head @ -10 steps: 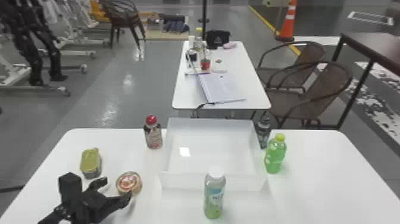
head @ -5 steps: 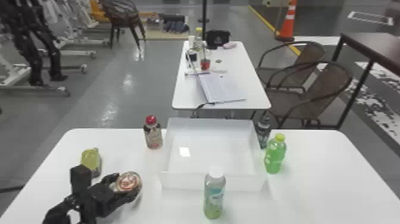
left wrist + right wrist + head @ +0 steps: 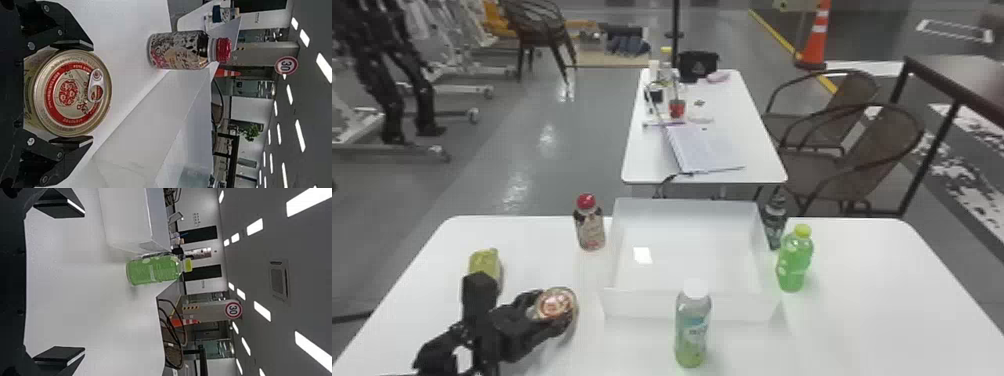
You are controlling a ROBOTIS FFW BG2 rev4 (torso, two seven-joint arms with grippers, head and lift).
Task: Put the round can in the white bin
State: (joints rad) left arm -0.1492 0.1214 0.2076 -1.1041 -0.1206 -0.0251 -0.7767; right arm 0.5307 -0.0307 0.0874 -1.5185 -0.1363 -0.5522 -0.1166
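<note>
In the head view my left gripper is at the table's left part, its two fingers on opposite sides of the round can. The left wrist view has the gripper shut on the can, a pad against each side and the ring-pull lid facing the camera. To the right of the can, a short gap away, stands the white bin, its inside bare in the head view. My right gripper is open in its wrist view, with nothing between its fingers.
A yellow-green can stands behind the left gripper. A red-capped bottle is left of the bin, a clear-green bottle before it, a green bottle and a dark bottle to its right.
My left gripper has moved forward and right to the round can, and its fingers have closed on it. The bin and the bottles stand as before.
</note>
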